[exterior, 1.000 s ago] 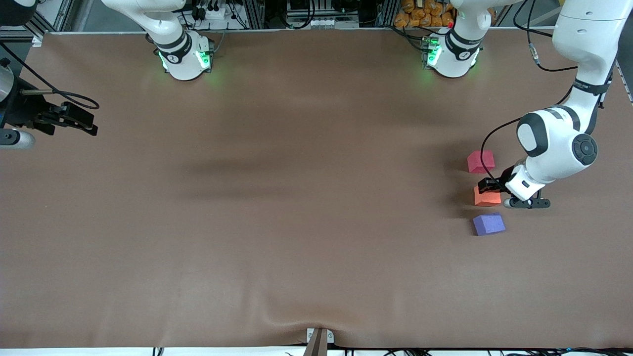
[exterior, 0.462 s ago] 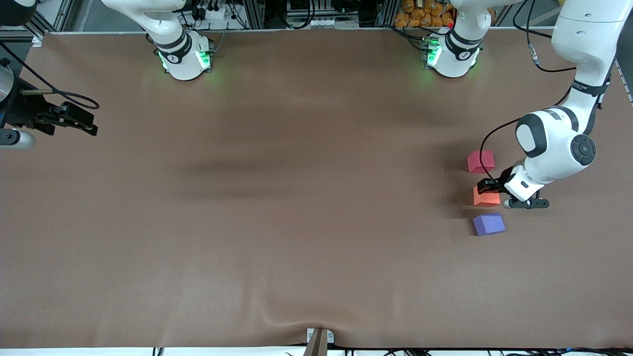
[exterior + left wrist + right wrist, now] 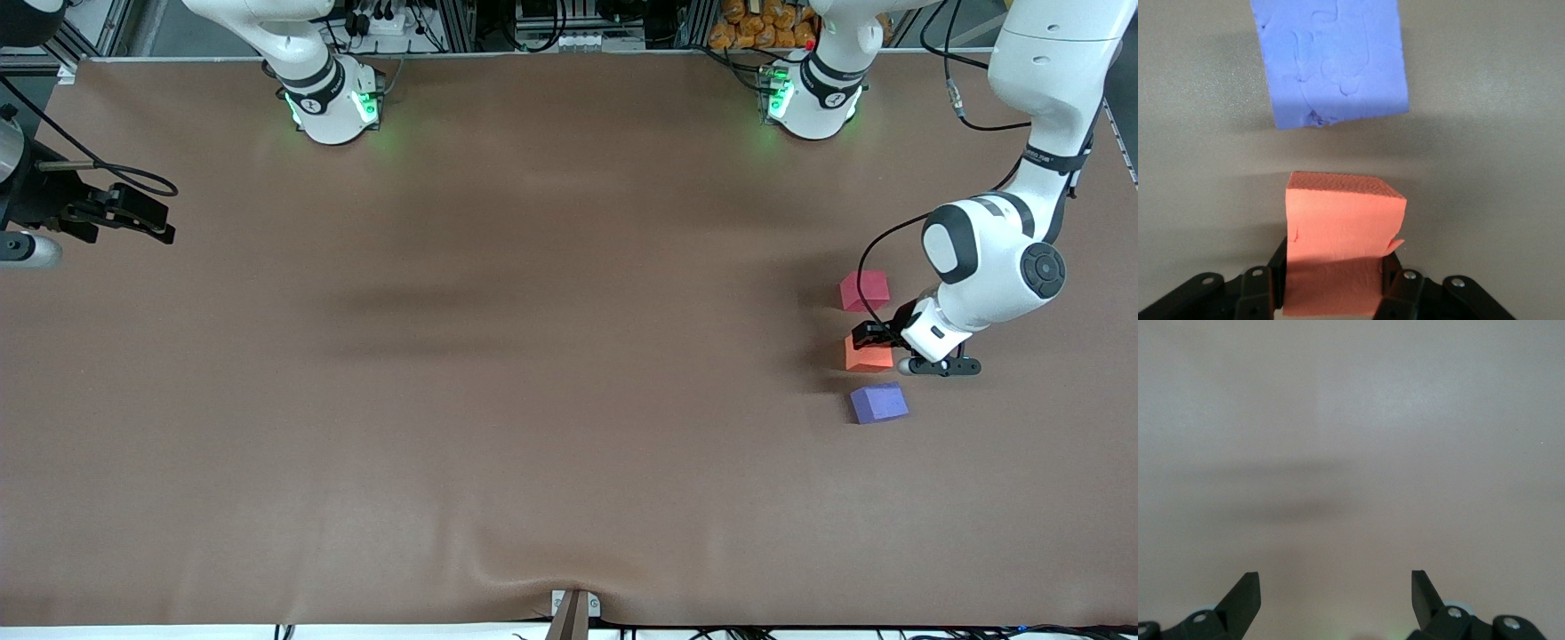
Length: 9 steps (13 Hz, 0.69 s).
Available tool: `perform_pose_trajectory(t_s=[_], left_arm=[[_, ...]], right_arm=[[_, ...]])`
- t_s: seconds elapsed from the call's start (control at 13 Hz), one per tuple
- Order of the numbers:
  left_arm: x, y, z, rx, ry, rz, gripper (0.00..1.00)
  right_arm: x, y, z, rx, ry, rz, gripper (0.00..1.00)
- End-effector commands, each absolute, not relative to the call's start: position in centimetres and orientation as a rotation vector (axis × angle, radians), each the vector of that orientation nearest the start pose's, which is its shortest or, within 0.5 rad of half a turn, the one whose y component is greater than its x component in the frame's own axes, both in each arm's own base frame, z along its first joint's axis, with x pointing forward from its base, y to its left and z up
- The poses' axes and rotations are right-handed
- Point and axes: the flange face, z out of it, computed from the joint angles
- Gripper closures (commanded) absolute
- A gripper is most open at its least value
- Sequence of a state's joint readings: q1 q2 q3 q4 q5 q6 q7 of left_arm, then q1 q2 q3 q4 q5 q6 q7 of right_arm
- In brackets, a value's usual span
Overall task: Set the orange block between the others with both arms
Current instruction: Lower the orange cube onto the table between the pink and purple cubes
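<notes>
Left wrist view: left gripper (image 3: pixel 1331 283) fingers clamp the orange block (image 3: pixel 1341 233) just short of the purple cube (image 3: pixel 1331 60); next, lowering and releasing. Right gripper (image 3: pixel 1335 600) waits, fingers spread.

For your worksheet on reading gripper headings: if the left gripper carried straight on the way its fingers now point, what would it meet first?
Probably the table top: the left gripper, shut on the orange block, points almost straight down toward it.

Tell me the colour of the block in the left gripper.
Bright orange block; the left wrist view shows it best.
</notes>
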<state>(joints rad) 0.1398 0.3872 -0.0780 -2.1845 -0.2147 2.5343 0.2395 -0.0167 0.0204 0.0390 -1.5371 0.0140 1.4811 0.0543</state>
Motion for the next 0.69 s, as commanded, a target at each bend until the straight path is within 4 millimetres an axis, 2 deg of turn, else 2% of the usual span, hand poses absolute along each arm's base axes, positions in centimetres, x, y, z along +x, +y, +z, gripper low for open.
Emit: perform_pose_trajectory(t_s=[0.0,0.23,0.62], left_arm=[[55.4,3.8,20.4,-3.307,-0.003,0.0,0.74],[55.6,3.9,20.6,-3.307,-0.005,-0.008,0.74],[55.7,5.0,20.7,-3.306,-0.035,-0.016,0.74]], right_arm=[[54.9,0.6,62.5,-3.105,0.082,0.121,0.0],[54.8,-0.6,62.5,-3.079,0.12,0.127,0.0],[54.9,-0.8,62.7,-3.089,0.107,0.108,0.0]])
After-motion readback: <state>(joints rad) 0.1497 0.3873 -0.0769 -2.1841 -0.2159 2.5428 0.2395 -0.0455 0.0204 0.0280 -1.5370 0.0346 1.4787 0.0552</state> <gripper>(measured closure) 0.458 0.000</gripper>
